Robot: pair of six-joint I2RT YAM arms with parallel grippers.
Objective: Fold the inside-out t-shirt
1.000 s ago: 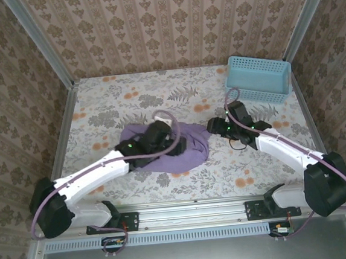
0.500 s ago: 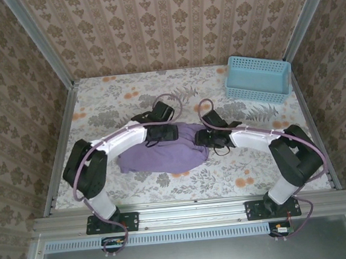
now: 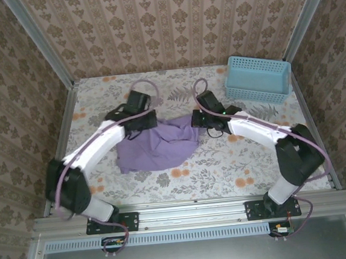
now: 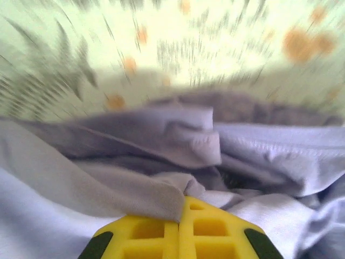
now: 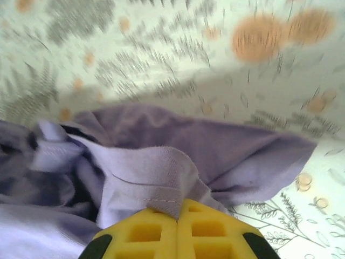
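The blue basket [image 3: 258, 78] is sitting well apart from the inside-out t-shirt [image 3: 159, 146]. The left pincer [image 4: 182, 213] and right pincer [image 5: 178, 211] are each pinching a fold that is covering their tips.

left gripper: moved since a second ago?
Yes. The left gripper has shifted left and toward the far wall, farther from the blue basket, and is now shut on the far edge of the t-shirt.

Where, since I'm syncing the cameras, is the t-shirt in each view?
Top external: t-shirt at the picture's centre.
Left wrist: across the lower half, bunched at the left gripper.
Right wrist: lower left and centre, at the right gripper.
Shared landmark: the floral tablecloth.
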